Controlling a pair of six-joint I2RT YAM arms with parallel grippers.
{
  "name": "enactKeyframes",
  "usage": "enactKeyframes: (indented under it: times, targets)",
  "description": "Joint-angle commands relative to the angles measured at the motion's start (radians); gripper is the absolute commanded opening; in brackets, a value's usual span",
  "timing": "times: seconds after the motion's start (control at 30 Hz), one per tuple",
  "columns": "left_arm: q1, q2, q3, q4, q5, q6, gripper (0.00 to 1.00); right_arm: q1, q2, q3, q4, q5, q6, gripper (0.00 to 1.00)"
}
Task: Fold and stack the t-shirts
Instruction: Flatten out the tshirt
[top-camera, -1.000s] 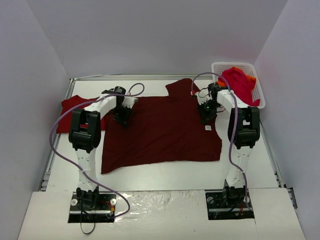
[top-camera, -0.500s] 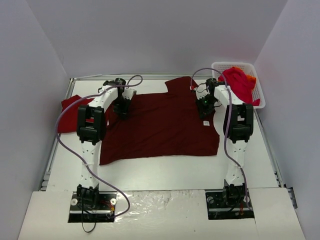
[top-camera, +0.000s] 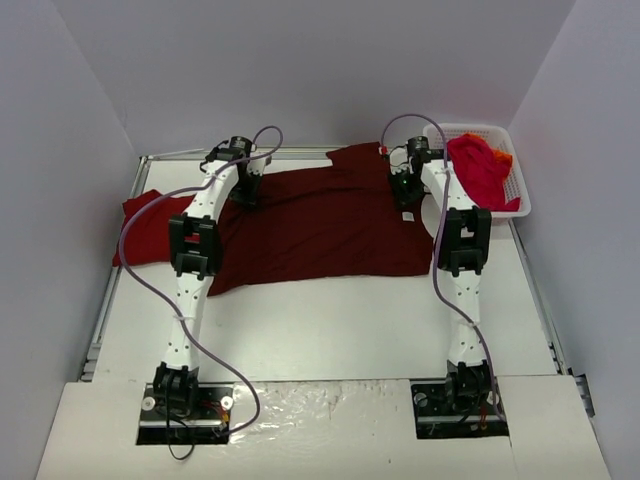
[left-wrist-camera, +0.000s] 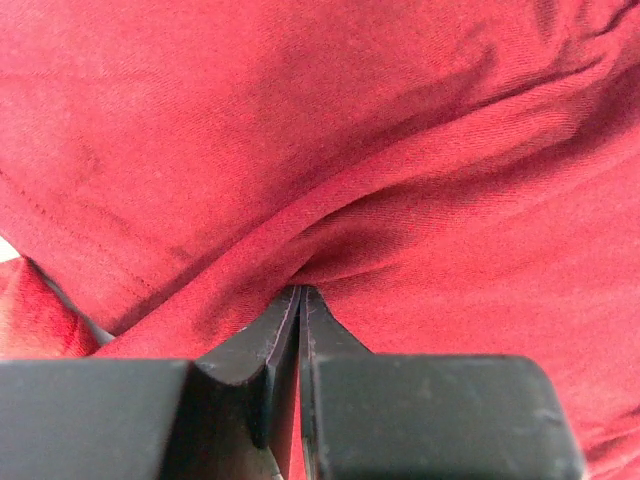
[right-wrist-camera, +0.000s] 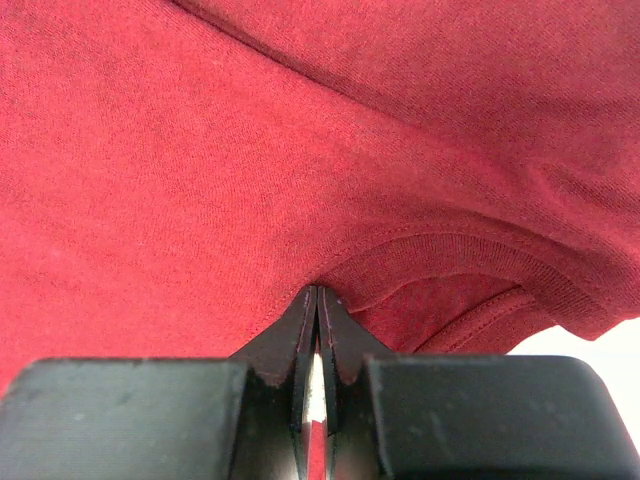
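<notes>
A large dark maroon t-shirt (top-camera: 320, 230) lies spread across the middle and back of the table. My left gripper (top-camera: 245, 192) is shut on its cloth near the back left, with a pinched fold of the maroon t-shirt (left-wrist-camera: 330, 200) at the gripper (left-wrist-camera: 300, 292). My right gripper (top-camera: 404, 187) is shut on the shirt near its collar at the back right; the collar ribbing of the maroon t-shirt (right-wrist-camera: 470, 280) shows beside the gripper (right-wrist-camera: 316, 292). A brighter red t-shirt (top-camera: 140, 225) lies flat at the left, partly under the maroon one.
A white lattice basket (top-camera: 518, 190) stands at the back right with crimson cloth (top-camera: 478, 168) and a bit of orange cloth (top-camera: 502, 157) in it. The table's metal rim (top-camera: 130, 200) runs along the left and back. Grey walls close in on three sides.
Both arms have reached farther back, dragging the maroon shirt away from the front. Its near edge has moved back and the shirt looks shorter front to back.
</notes>
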Motion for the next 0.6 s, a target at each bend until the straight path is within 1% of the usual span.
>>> enactKeyframes:
  times: [0.0,0.1,0.13,0.17,0.2,0.23,0.27,0.33,0.37,0.4,0.47,0.5,0.53,0.57]
  targets:
    - [0.009,0.000,0.037,0.017,-0.045,-0.029,0.02,0.011,0.048,-0.009,-0.013,0.069,0.003,0.00]
    - [0.005,-0.073,-0.015,0.037,-0.036,-0.026,0.02,0.016,-0.022,-0.061,-0.009,0.041,-0.019,0.00]
    - [0.005,-0.101,-0.070,0.051,-0.038,-0.026,0.02,0.017,-0.044,-0.079,-0.007,0.038,-0.023,0.00]
    - [0.004,-0.164,-0.098,0.065,-0.039,-0.022,0.02,0.019,-0.085,-0.087,-0.007,0.036,-0.024,0.01]
    - [0.004,-0.196,-0.121,0.086,-0.048,-0.020,0.02,0.023,-0.107,-0.092,-0.006,0.035,-0.029,0.03]
    - [0.001,-0.254,-0.158,0.093,-0.053,-0.020,0.02,0.026,-0.151,-0.098,-0.001,0.035,-0.029,0.07]
    - [-0.001,-0.281,-0.167,0.093,-0.052,-0.017,0.02,0.028,-0.171,-0.098,0.000,0.035,-0.026,0.09]
    - [-0.010,-0.346,-0.177,0.077,-0.056,-0.011,0.03,0.039,-0.226,-0.089,0.000,0.035,-0.017,0.27]
    - [-0.013,-0.363,-0.177,0.054,-0.058,-0.003,0.04,0.042,-0.246,-0.089,0.000,0.036,-0.013,0.32]
    - [-0.018,-0.383,-0.175,0.045,-0.065,0.003,0.06,0.049,-0.266,-0.092,-0.001,0.035,-0.012,0.36]
    - [-0.027,-0.445,-0.195,0.033,-0.084,0.011,0.12,0.057,-0.332,-0.115,-0.001,0.035,-0.006,0.39]
    - [-0.030,-0.469,-0.209,0.033,-0.091,0.012,0.16,0.060,-0.355,-0.129,0.000,0.035,-0.004,0.41]
    - [-0.031,-0.518,-0.227,0.037,-0.102,0.009,0.24,0.069,-0.402,-0.147,0.000,0.033,-0.004,0.41]
    - [-0.034,-0.544,-0.277,0.051,-0.102,0.008,0.24,0.071,-0.429,-0.196,0.002,0.030,-0.006,0.41]
